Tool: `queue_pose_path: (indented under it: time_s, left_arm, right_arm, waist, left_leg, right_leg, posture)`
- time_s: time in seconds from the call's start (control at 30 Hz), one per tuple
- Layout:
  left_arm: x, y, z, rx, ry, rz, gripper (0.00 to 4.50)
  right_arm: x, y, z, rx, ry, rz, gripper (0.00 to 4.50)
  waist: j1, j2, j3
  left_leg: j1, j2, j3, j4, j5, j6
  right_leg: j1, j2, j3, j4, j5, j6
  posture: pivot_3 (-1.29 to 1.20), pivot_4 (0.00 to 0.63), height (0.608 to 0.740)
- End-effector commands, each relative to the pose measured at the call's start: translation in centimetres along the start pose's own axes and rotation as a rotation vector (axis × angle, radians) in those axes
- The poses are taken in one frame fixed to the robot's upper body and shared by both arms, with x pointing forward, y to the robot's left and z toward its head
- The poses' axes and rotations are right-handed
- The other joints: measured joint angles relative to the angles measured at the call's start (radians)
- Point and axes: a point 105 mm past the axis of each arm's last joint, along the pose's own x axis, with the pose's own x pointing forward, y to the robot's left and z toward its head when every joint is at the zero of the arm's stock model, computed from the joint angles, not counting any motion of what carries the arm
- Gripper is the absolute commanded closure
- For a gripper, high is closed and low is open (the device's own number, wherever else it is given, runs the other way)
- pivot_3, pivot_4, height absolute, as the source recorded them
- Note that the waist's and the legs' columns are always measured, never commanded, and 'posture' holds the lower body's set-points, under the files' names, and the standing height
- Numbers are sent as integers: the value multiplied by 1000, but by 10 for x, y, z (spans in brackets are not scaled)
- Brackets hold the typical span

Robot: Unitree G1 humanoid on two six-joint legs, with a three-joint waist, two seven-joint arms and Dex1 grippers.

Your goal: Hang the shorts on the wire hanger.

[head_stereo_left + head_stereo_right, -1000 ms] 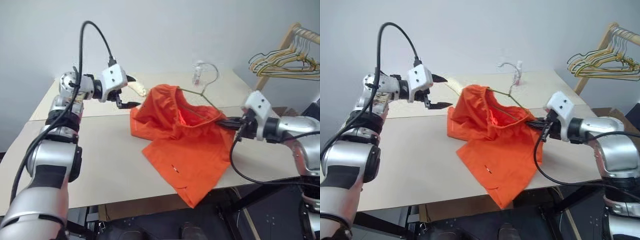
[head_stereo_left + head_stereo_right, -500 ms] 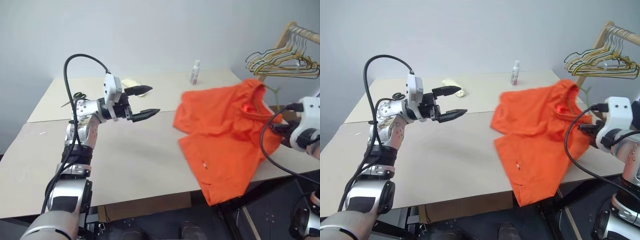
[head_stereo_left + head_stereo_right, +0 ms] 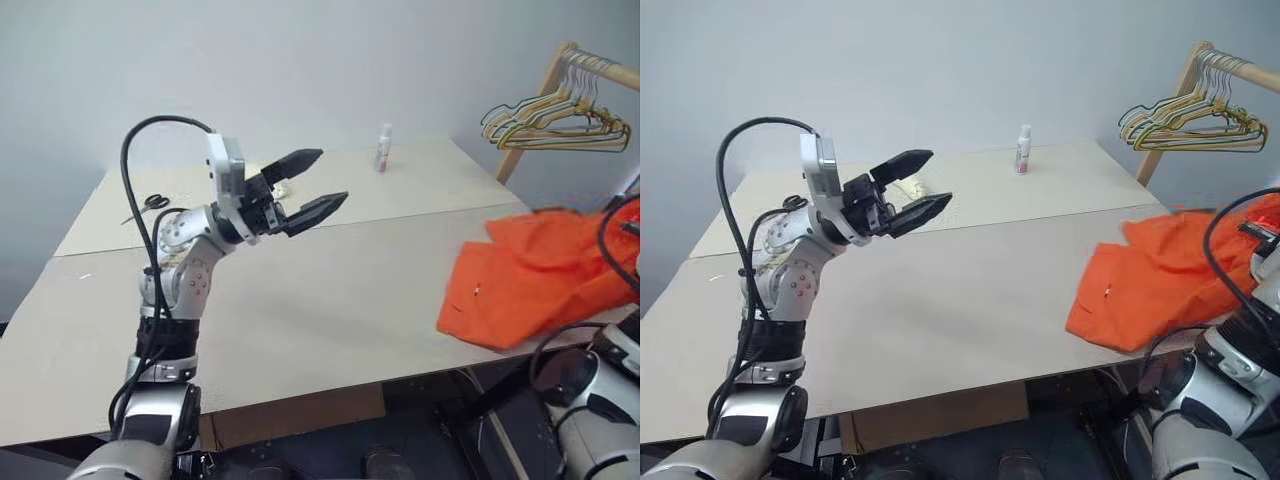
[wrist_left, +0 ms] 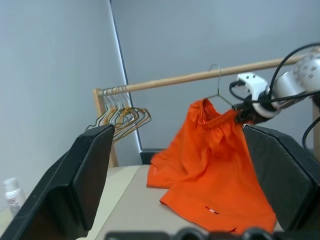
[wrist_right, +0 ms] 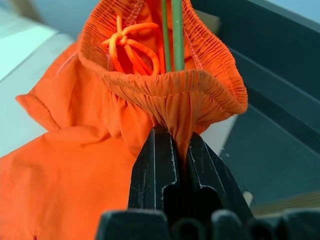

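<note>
1. The shorts [image 4: 215,150], bright orange, are gathered on the wire hanger [image 4: 218,85]; its thin stems run down through the elastic waistband [image 5: 165,75], and the small hook rises above the cloth close under the wooden rail [image 4: 200,77].
2. The right end effector [image 5: 175,150] is pinched tight on a fold of the waistband, with the hanger stems just beyond its fingertips. Whether the wire itself lies inside the pinch cannot be told.
3. The shorts are lifted at the waistband off the right end of the desk [image 3: 300,290]; the lower cloth drapes on the desk's right edge.
4. The left end effector [image 3: 318,183] stands spread wide and holding nothing, raised over the middle of the desk and pointing toward the shorts, well apart from them.
5. Step in hand, as judged: carrying the loaded hanger to the rail and hooking it on.
6. To do it well: keep the pinch firm, since the fabric is soft and may slip along the wire.
7. Raise the hook clear above the rail before lowering, and keep it square to the rail.
8. Choose a bare stretch of rail, away from the bunch of coloured hangers [image 3: 550,115].
9. Let go only once the hook bears the weight; the trailing cloth may snag on the desk edge.
10. A small bottle [image 3: 383,148] at the far side of the desk lies outside the path.
</note>
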Motion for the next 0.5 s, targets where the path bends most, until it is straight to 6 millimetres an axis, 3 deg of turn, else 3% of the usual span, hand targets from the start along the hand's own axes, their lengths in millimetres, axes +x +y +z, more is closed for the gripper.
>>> queue_pose_path:
  time_s: [0.03, 0.23, 0.5]
  left_arm:
    - [2, -14, 17, -30, -95, -60, 55]
    - [6, -19, 10, -24, -72, -76, 55]
    - [13, -23, 5, -24, -71, -100, 55]
  right_arm:
    - [-3, -12, 30, 95, -113, -78, 4500]
    - [5, -18, 47, 165, -151, -122, 4500]
    - [29, -20, 65, 312, -84, -10, 4500]
  waist:
    - [-8, 1, 0]
    - [-24, 3, 0]
    - [-31, 5, 2]
  left_leg:
    - [0, 0, 0, 0, 0, 0]
    - [4, 0, 0, 0, -1, 1]
    - [17, 1, 1, -7, -2, 4]
  right_leg:
    - [0, 0, 0, 0, 0, 0]
    - [5, 1, 0, -2, 0, 0]
    - [21, 2, -1, -12, 0, 0]
  posture:
    - [-122, 0, 740]
    - [-126, 0, 740]
    - [-127, 0, 740]
